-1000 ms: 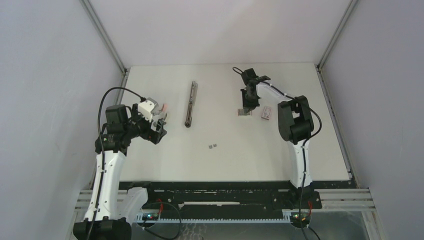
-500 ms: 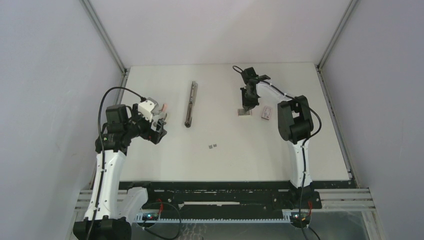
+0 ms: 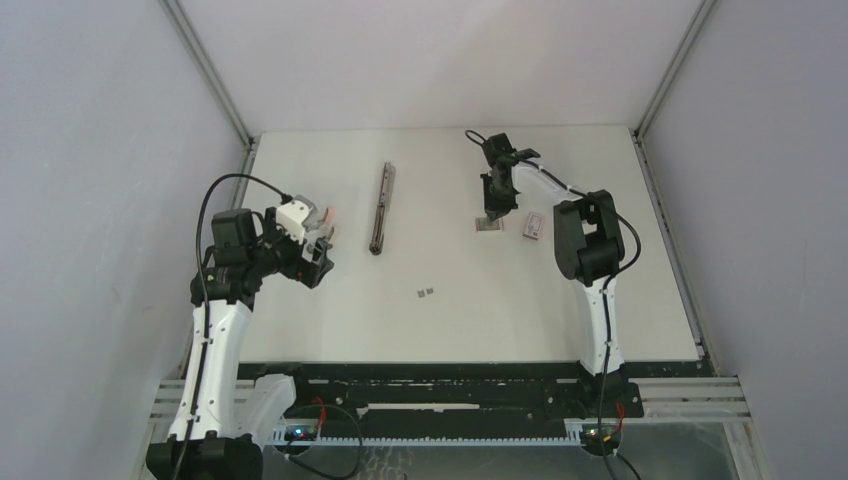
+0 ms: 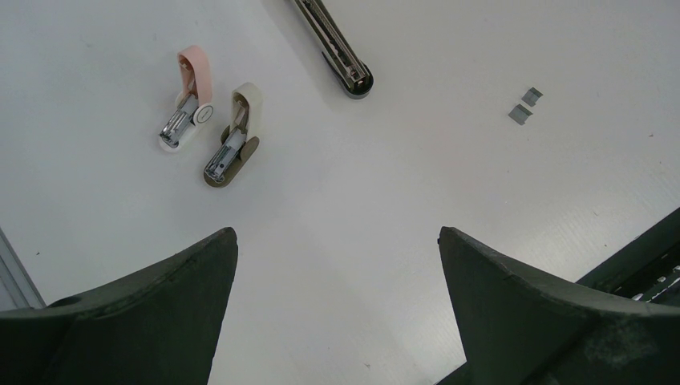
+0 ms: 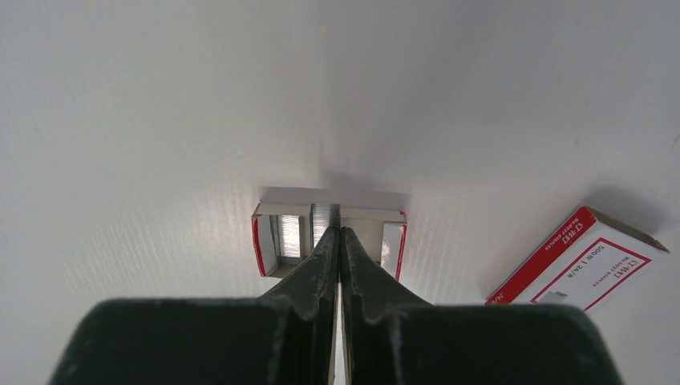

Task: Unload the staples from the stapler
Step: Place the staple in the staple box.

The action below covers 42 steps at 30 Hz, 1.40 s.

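Your right gripper point(image 5: 337, 233) is pinched closed over the open box point(image 5: 260, 242) (hold on its staple strip point(image 5: 325, 213) unclear); left gripper point(image 4: 337, 265) gapes empty. Lifting could scatter that strip

Probably robotics lab cell: bare white table point(image 3: 480, 320), plain grey walls point(image 3: 90, 150), aluminium frame posts point(image 3: 205, 70), black mounting rail point(image 3: 450, 375).

table point(image 3: 450, 320): white, flat
stapler point(image 3: 381, 208): unfolded, centre-left
staples point(image 3: 425, 293): two loose bits, centre
open box point(image 3: 487, 225), closed box point(image 3: 533, 226): right
pink mini stapler point(image 4: 186, 98), beige mini stapler point(image 4: 234, 135): left
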Tool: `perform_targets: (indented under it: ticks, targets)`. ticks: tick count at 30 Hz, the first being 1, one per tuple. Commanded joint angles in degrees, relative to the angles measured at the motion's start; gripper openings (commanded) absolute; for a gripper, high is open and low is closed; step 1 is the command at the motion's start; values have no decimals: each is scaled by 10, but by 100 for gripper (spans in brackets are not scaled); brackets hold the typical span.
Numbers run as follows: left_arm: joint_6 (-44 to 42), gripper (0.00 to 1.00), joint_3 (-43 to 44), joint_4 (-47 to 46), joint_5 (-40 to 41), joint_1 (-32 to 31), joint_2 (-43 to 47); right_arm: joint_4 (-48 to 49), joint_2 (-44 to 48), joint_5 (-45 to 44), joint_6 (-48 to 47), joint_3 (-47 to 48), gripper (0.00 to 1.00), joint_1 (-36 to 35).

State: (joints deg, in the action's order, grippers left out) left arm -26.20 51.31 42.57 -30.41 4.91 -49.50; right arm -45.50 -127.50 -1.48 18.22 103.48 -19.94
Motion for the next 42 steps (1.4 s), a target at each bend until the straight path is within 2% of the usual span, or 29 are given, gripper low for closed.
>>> perform_targets:
  ticks: [1,42]
  targets:
    - [-11,100,-18,-13,-11,3,4,9,-1,-5,7,21,0,3]
    - [-11,100,-19,-12,-12,3,6,15,56,13,3,-10,0,3]
